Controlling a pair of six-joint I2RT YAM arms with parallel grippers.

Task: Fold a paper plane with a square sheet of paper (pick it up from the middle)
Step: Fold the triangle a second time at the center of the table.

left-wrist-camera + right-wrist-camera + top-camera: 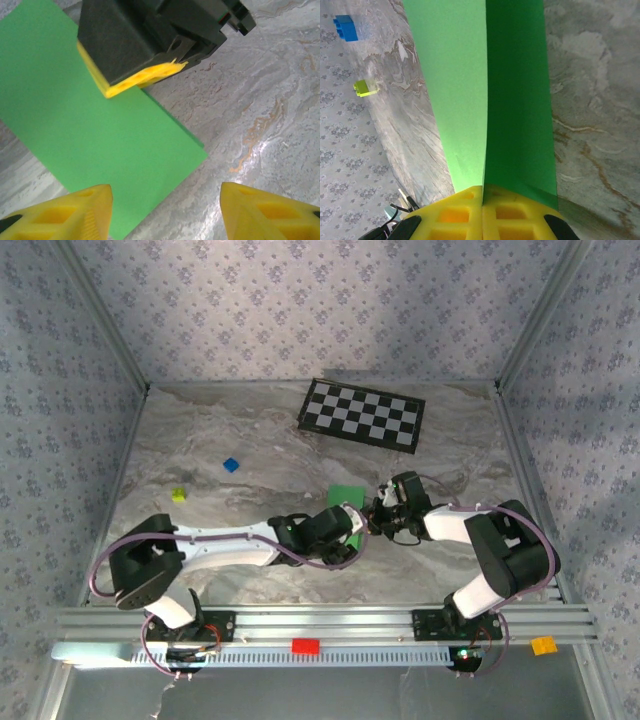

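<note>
On the left of the table (200, 570) lie a small yellow-green block (179, 494) and, farther back, a blue block (231, 465). Near the middle, the left gripper (165, 212) hangs over the near corner of the green sheet of paper (90, 130). Its yellow fingers (75, 212) stand well apart and hold nothing. The sheet is folded double and rests on the table. Just to the right, the right gripper (483, 192) is closed tight on the sheet's folded edge. A checkerboard (362, 414) lies at the back, just right of centre.
</note>
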